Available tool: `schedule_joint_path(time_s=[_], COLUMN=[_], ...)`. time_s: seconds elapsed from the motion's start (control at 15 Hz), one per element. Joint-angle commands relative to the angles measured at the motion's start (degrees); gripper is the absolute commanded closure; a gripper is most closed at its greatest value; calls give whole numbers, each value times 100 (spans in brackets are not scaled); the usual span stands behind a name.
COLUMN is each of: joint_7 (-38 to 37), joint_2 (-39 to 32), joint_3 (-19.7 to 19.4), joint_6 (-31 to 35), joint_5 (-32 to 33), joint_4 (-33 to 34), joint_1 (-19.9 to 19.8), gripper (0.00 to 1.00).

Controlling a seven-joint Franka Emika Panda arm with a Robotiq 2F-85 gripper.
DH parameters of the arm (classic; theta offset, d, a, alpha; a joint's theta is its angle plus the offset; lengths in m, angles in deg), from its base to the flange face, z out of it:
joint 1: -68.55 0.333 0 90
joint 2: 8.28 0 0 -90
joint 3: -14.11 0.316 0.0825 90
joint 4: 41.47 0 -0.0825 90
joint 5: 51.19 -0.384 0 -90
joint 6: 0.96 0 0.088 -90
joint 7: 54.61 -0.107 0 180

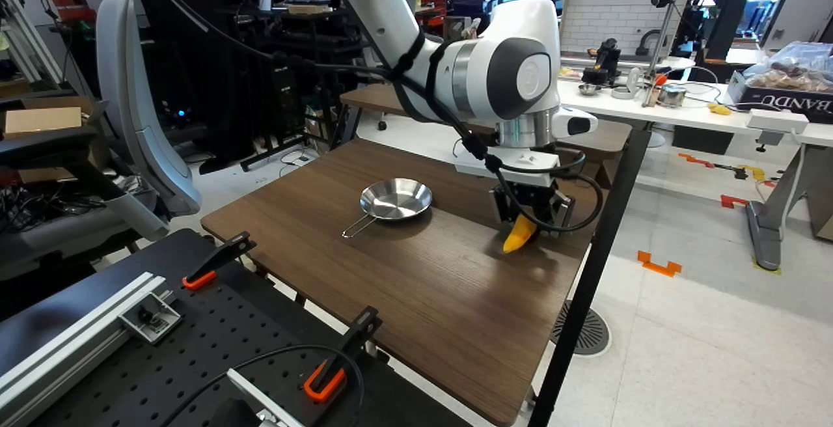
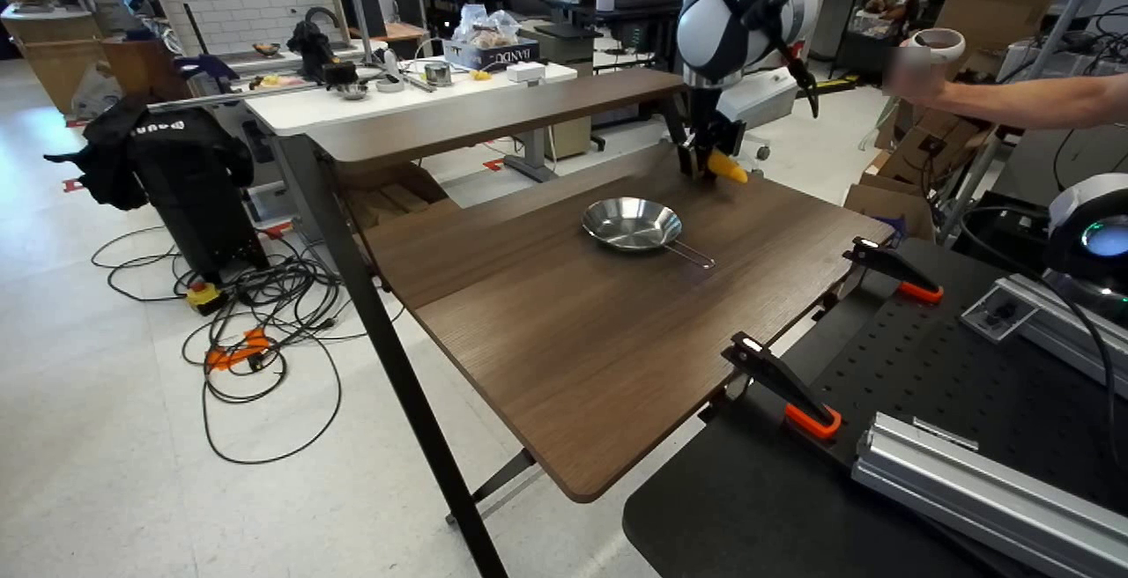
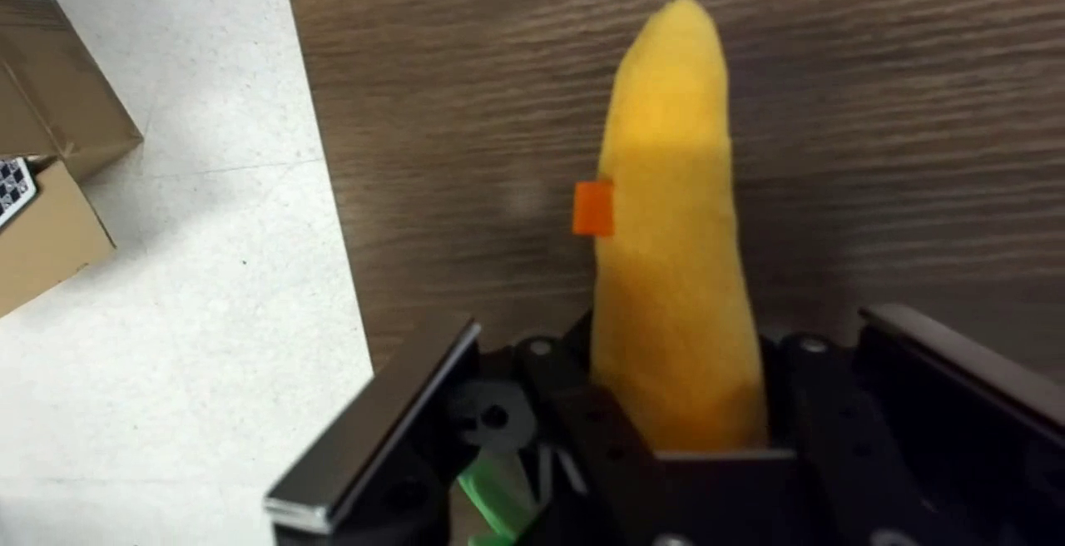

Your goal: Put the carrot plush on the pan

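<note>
While the carrot plush (image 3: 670, 221) sits between the jaws of my gripper (image 3: 678, 344), its tapered yellow end pokes out ahead, green tuft (image 3: 497, 496) showing behind | jaws partway closed, snug against both sides, and I'm holding it | pan (image 1: 396, 199) well apart on the desk (image 1: 416, 284)

The metal pan (image 1: 396, 199) gleams (carrot plush (image 3: 674, 238): matt).
</note>
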Motion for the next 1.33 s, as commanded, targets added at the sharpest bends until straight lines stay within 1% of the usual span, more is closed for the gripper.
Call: schedule_joint_path(time_s=[0.0, 0.33, 0.67, 1.27], joint_7=[118, 116, 89, -22], joint_2=[259, 707, 1371, 2317], joint_3=[53, 62, 126, 414], joint_6=[225, 243, 195, 186], joint_5=[78, 158, 279, 542], joint_4=[-352, -799, -1319, -2259], joint_1=[46, 270, 560, 1081], gripper=[98, 98, 98, 98])
